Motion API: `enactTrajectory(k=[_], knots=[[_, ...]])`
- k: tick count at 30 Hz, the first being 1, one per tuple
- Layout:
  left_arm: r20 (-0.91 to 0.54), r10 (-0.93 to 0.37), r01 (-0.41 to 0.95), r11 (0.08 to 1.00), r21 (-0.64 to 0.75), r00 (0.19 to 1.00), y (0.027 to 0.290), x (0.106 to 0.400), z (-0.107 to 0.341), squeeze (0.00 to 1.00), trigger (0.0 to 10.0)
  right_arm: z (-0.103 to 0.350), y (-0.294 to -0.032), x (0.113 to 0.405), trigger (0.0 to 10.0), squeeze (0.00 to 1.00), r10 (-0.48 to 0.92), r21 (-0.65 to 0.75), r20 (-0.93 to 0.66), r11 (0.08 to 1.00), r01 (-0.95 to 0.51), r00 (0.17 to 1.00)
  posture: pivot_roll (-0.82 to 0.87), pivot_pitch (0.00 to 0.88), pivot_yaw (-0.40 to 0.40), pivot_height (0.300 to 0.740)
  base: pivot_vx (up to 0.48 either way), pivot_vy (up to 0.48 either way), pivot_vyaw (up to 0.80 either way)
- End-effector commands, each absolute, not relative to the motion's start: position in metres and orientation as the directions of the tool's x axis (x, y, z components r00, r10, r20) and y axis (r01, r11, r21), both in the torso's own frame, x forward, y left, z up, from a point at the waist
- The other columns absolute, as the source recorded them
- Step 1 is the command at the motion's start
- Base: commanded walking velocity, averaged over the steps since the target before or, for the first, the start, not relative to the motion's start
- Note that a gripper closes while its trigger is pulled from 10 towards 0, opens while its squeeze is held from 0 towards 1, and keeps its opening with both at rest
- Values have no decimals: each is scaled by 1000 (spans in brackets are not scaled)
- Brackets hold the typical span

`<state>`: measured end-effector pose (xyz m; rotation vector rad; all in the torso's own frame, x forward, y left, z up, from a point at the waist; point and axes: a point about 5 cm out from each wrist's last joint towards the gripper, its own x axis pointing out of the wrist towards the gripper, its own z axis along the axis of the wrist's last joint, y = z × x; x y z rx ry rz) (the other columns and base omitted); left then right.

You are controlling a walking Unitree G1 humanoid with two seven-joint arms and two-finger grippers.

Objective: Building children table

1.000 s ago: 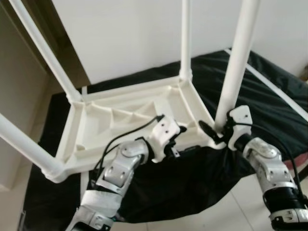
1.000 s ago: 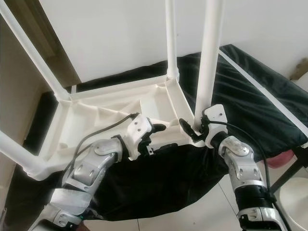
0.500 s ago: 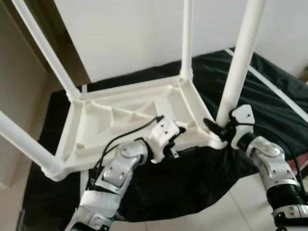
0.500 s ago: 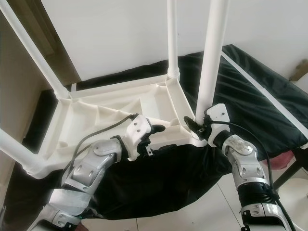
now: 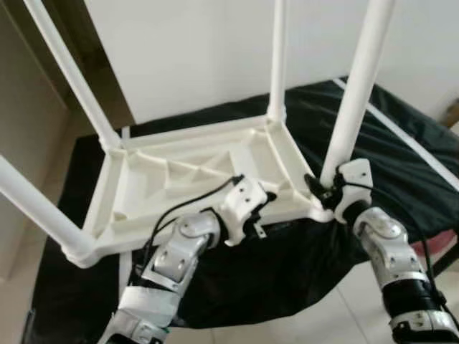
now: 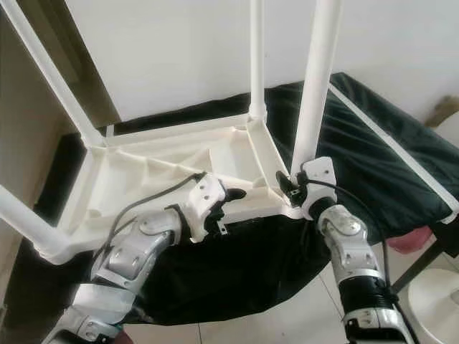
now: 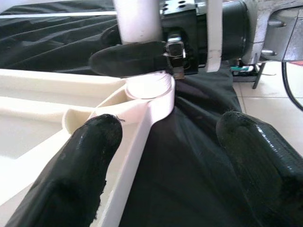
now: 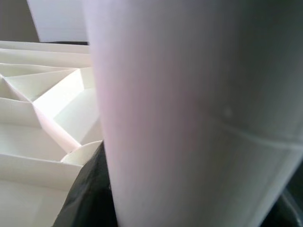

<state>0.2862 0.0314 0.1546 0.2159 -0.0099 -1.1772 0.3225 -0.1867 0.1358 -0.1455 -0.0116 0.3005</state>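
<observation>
Table (image 5: 193, 172): white plastic, upside down on a black sheet (image 5: 401, 150), four legs up. Near-right leg (image 5: 351, 107): stands in its corner socket; right gripper (image 5: 320, 188), fingers clamped on its base. Left gripper (image 5: 259, 208): at the table's near edge, fingers (image 7: 90, 156) apart astride the rim. Advice: press the leg straight down its own line, steady the frame, avoid tilting.
</observation>
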Motion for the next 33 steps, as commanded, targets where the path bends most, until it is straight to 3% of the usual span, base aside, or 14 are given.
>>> enactTrajectory(k=[1,6,10,16,17,22,33], knots=[[-97,-912,907,378,183,399,32,287,155,0,10000,112,-176,315,10000,0,295,-111,-110,945,-307,949,-68,0,89,740,0,0,0],[-97,-912,907,378,183,400,32,287,155,0,10000,104,-162,312,10000,0,158,-47,-137,985,-165,978,-72,0,91,740,0,0,0],[-98,-912,908,378,181,399,32,287,155,0,10000,104,-157,311,10000,0,124,-50,-132,990,-132,983,-73,0,91,740,0,0,0],[-96,-914,910,375,180,395,31,286,155,0,10000,106,-155,305,10000,0,-95,-33,-117,995,91,989,-72,0,88,740,0,0,0],[-97,-913,909,376,180,397,31,287,155,0,10000,108,-159,301,10000,0,-184,-24,-100,983,183,978,-71,0,87,740,0,0,0],[-96,-912,908,379,178,399,32,287,155,0,10000,107,-161,291,10000,0,-338,-1,-112,940,340,934,-68,0,85,740,0,0,0],[-96,-910,907,384,173,403,33,286,156,0,10000,113,-152,285,10000,0,-372,34,-105,926,377,922,-78,0,100,740,0,0,0]])
